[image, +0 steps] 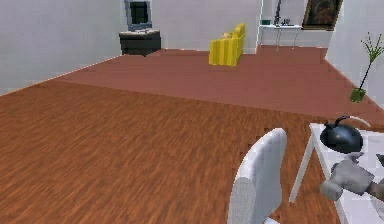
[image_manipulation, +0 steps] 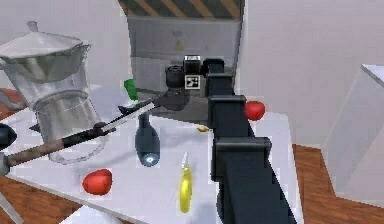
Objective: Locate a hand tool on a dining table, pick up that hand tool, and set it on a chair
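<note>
- The hand tool [image_manipulation: 45, 147] is held up at the arm side view's left above the white surface [image_manipulation: 40, 195]. Its long axis slants from a brown handle, low at the edge, up rightward along a dark shaft.
- A large glass-and-metal pot [image_manipulation: 50, 75] stands just behind it.
- The hand [image_manipulation: 128, 113] has hold of the shaft's upper end.
- In the forward view, a brown wood floor [image: 120, 140] runs back to a yellow armchair [image: 228, 47], and a white chair [image: 262, 180] stands nearest.

Table [image_manipulation: 125, 165] partly behind arm [image_manipulation: 245, 150]
</note>
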